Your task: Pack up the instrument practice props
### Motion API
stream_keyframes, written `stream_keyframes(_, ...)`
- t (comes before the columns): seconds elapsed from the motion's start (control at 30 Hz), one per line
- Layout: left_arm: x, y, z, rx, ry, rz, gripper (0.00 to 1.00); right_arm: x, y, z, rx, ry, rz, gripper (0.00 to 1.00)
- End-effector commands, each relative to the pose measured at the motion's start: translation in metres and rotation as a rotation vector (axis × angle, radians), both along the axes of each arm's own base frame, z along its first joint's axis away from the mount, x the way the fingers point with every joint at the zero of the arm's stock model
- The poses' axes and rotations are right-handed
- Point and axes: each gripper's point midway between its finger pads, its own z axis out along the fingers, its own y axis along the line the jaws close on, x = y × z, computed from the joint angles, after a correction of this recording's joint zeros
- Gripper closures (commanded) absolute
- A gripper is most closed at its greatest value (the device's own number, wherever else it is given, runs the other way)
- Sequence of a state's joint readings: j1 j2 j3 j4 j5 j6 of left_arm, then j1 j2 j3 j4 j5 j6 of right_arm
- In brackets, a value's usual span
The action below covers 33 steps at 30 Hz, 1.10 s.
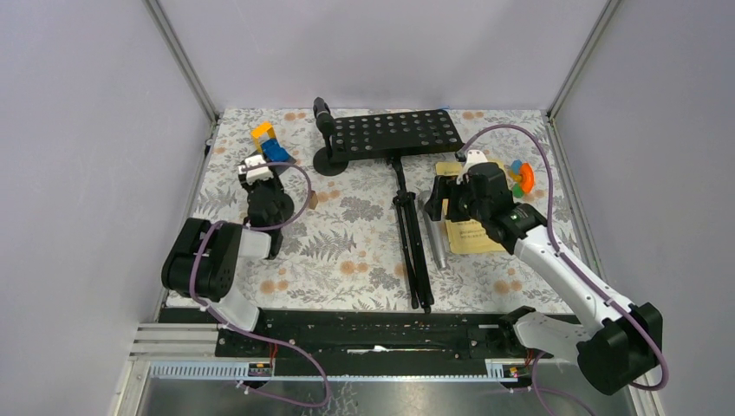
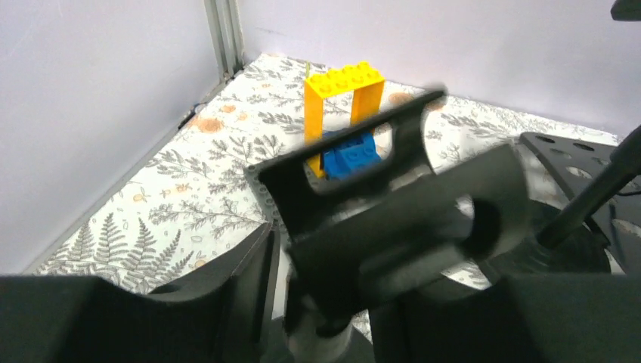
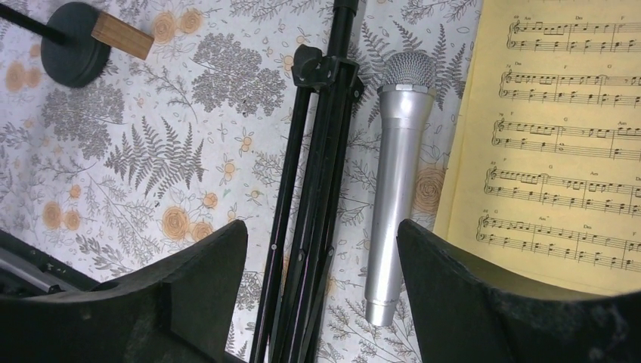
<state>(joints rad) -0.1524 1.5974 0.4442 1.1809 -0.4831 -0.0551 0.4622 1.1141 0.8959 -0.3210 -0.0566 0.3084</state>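
Note:
The black perforated music rack (image 1: pixel 394 132) lies flat at the back, and its folded tripod legs (image 1: pixel 412 251) (image 3: pixel 310 197) run toward me. Beside the legs lies the silver microphone (image 1: pixel 436 238) (image 3: pixel 393 189), next to the yellow sheet-music pages (image 1: pixel 472 234) (image 3: pixel 559 136). My right gripper (image 1: pixel 446 195) (image 3: pixel 321 234) hovers open above the legs and the silver microphone. The black microphone (image 1: pixel 323 114) stands on a disc-based post (image 1: pixel 329 160). At the left, my left gripper (image 1: pixel 257 173) (image 2: pixel 355 287) is around a blurred black post with a clip top (image 2: pixel 393 212). A sliver of light shows between the post and the left finger.
The yellow-and-blue toy block build (image 1: pixel 269 141) (image 2: pixel 344 113) stands just beyond the left gripper. A small orange-green-blue toy (image 1: pixel 520 178) sits behind the right arm. A small brown block (image 3: pixel 121 34) rests by the disc base (image 3: pixel 72 41). Enclosure walls close three sides.

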Motion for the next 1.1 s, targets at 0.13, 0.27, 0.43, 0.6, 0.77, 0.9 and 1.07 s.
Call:
stream_keyframes(0.13,0.019,0.014,0.051,0.073,-0.168,0.068,0.38,-0.006,0.002,0.014,0.029,-0.035,0.028,0.20)
stream_keyframes(0.27,0.001,0.018,0.055,0.032,-0.171,0.091,0.24,-0.009,0.002,0.020,0.045,-0.043,0.032,0.20)
stream_keyframes(0.43,-0.035,0.016,0.067,-0.074,-0.143,0.146,0.03,-0.014,-0.001,0.025,0.055,-0.057,0.021,0.20)
stream_keyframes(0.6,-0.066,-0.012,0.079,-0.202,-0.025,0.173,0.01,-0.019,-0.005,0.022,0.056,-0.052,0.010,0.20)
stream_keyframes(0.77,-0.084,-0.066,0.106,-0.315,0.010,-0.031,0.01,-0.023,-0.009,0.020,0.049,-0.052,0.002,0.19)
stream_keyframes(0.9,-0.085,-0.125,0.127,-0.349,0.019,-0.338,0.01,-0.025,-0.011,0.018,0.046,-0.054,-0.004,0.19)
stream_keyframes(1.07,-0.067,-0.166,0.137,-0.300,-0.013,-0.546,0.01,-0.030,-0.006,0.015,0.071,-0.036,0.017,0.18)
